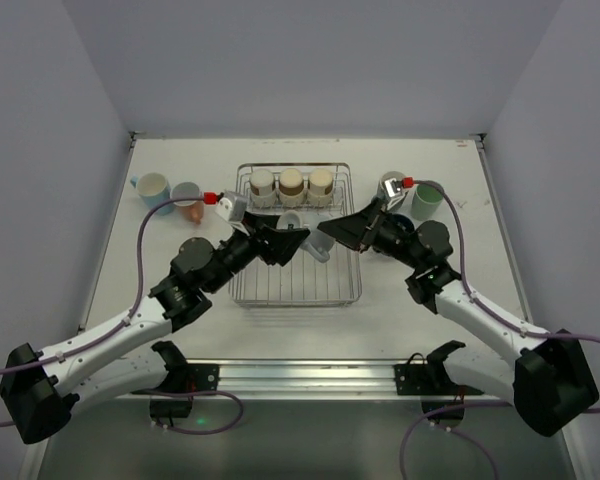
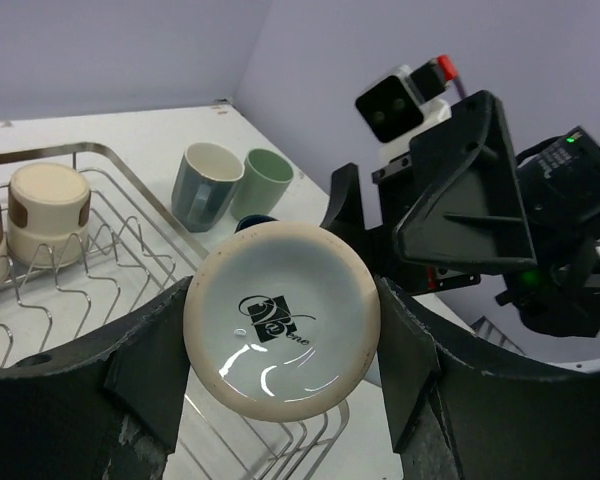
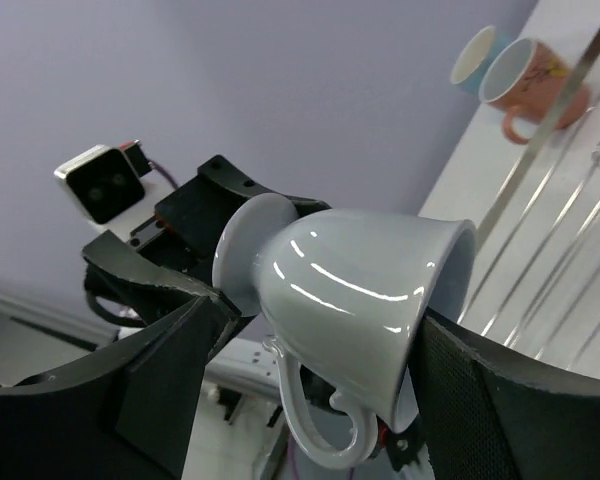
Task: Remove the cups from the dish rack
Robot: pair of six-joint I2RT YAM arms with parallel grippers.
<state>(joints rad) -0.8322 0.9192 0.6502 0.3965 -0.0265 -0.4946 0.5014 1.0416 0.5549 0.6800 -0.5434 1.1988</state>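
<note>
The cup (image 1: 317, 249) hangs on its side above the middle of the rack (image 1: 280, 287), between the two claws and clear of the wires. The left gripper (image 1: 298, 243) has its fingers (image 2: 145, 375) closed against either side of the cup's foot, whose printed underside faces that wrist's camera. The right gripper (image 1: 332, 232) comes in from the other side. Its fingers (image 3: 170, 370) are spread wide around the cup's body, the handle hanging down between them. They look to be touching the rim and foot, but whether they press cannot be told.

Three tan cups (image 1: 292, 183) stand upside down in the rack's far row, well behind both claws. On the table (image 1: 495, 215) left of the rack stand a blue cup (image 1: 154, 188) and a pink cup (image 1: 188, 200), touching. Right of the rack stand a grey cup (image 2: 205, 185) and a green cup (image 2: 268, 178) side by side.

From above, the held cup is largely covered by the claws, and the right wrist hides part of the grey cup. A navy cup (image 2: 255, 218) shows only as a sliver of rim behind the held cup's foot. In the left wrist view only two tan cups show, one cut off at the picture's left edge.
</note>
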